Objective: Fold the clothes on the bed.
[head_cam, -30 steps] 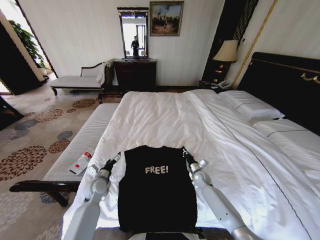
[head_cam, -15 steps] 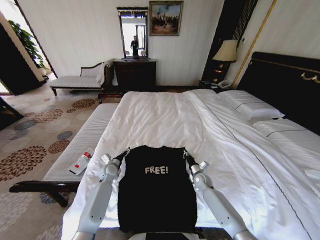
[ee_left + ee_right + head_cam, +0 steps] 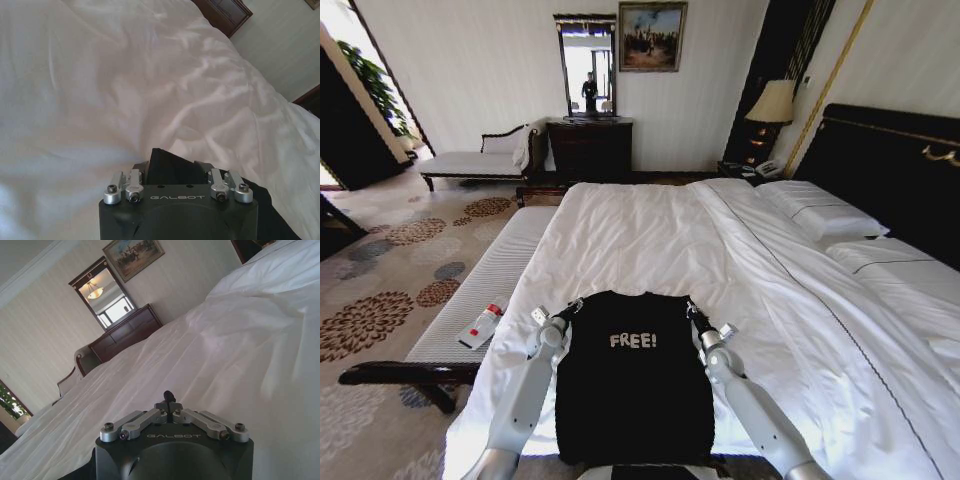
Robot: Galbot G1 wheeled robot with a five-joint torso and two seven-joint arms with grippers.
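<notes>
Hotel room, white-duveted bed [image 3: 650, 235]. Black "FREE!" T-shirt [image 3: 635, 385] lay flat at near edge. Left gripper [image 3: 570, 306] closing on left shoulder corner; right gripper [image 3: 691, 309] pressed together at right corner. Risk: thin pinch slipping, uneven lift skewing fold.

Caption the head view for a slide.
The right gripper pinches one of the black T-shirt's far corners on the white bed; the left is closing on the other.
</notes>
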